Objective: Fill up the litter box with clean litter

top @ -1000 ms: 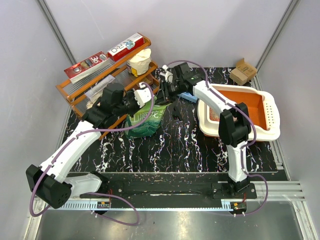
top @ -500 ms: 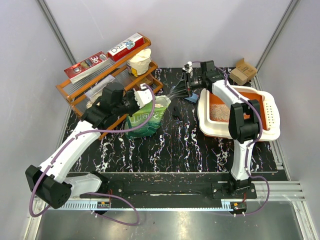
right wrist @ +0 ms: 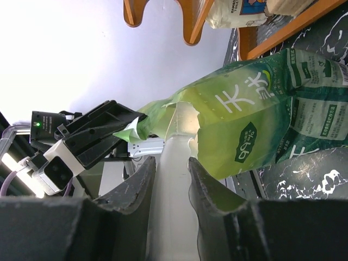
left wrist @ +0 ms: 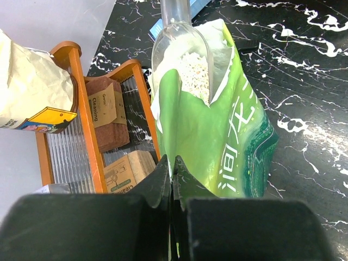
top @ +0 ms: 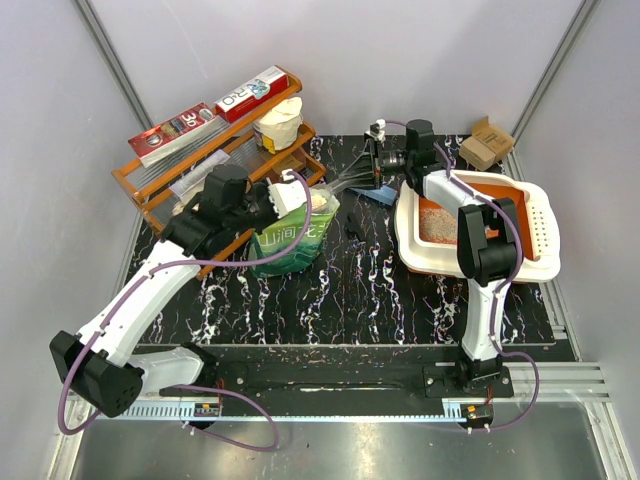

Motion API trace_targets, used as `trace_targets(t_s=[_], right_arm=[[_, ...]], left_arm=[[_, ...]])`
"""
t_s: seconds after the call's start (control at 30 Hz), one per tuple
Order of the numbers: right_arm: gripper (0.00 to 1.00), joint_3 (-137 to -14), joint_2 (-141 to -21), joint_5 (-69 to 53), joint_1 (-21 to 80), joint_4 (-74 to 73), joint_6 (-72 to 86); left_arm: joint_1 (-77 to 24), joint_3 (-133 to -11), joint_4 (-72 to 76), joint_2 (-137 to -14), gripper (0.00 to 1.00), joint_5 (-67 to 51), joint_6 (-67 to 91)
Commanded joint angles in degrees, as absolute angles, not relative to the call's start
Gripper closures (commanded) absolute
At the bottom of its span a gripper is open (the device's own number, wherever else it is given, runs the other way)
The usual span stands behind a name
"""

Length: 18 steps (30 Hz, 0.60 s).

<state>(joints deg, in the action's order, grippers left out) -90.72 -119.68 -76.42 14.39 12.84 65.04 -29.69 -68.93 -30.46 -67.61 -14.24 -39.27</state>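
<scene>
The litter box, white-rimmed and orange inside, sits at the right with some clean litter in its near-left part. A green pouch stands open at the centre left. My left gripper is shut on the pouch's top edge and holds the mouth open. My right gripper is shut on the handle of a clear scoop. The scoop's bowl lies in the pouch mouth with pale litter in it. The pouch takes up the middle and right of the right wrist view.
An orange wire rack with boxes and a paper bag stands at the back left, close beside the pouch. A small cardboard box sits behind the litter box. A blue object lies between pouch and litter box.
My right arm has swung upright beside the litter box, and the scoop now reaches into the pouch mouth. My left gripper has kept its hold on the pouch.
</scene>
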Motion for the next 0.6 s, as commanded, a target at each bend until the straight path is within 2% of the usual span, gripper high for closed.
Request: trace_targets(t_s=[0.0, 0.17, 0.5, 0.57], right_arm=[[1.0, -92.3, -118.0, -78.7, 15.6, 19.4, 69.6], [1.0, -88.9, -114.1, -76.9, 13.1, 14.6, 65.9], [1.0, -88.9, -113.2, -77.5, 10.4, 14.8, 65.4], [1.0, -89.2, -114.9, -77.3, 11.9, 18.5, 67.9]], left_arm=[[-30.1, -72.4, -29.2, -66.3, 1.0, -13.5, -40.4], [-30.1, -71.8, -28.3, -66.0, 1.0, -13.5, -40.1], [-30.1, -71.5, -27.0, -65.2, 1.0, -12.1, -39.0], [-30.1, -71.0, -26.0, -65.6, 1.0, -11.5, -38.8]])
